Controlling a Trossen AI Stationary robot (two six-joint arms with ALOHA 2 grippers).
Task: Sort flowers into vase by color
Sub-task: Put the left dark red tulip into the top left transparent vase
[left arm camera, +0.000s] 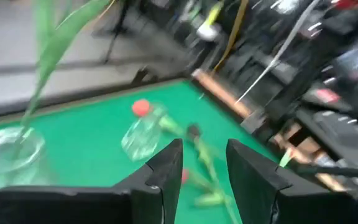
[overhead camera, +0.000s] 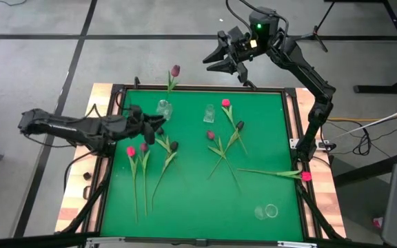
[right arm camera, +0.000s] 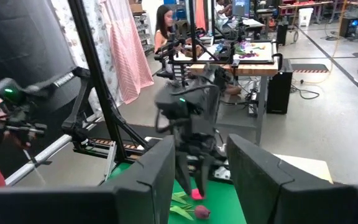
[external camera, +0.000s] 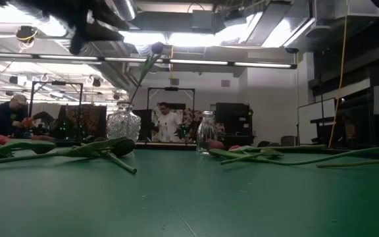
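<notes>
The left gripper [overhead camera: 158, 120] is seen just beside the near vase [overhead camera: 163, 107], jaws parted and empty, one dark flower [overhead camera: 175, 71] already stood in that vase. The rest of the flowers [overhead camera: 219, 141] are spread flat on the mat [overhead camera: 198, 200] ahead of and beside the jaws. The next pick is best taken mid-stem (heads crush easily), with leaves kept clear of the fingers. The right gripper [overhead camera: 220, 60] is parked beyond the mat's far edge, jaws apart, nothing held.
</notes>
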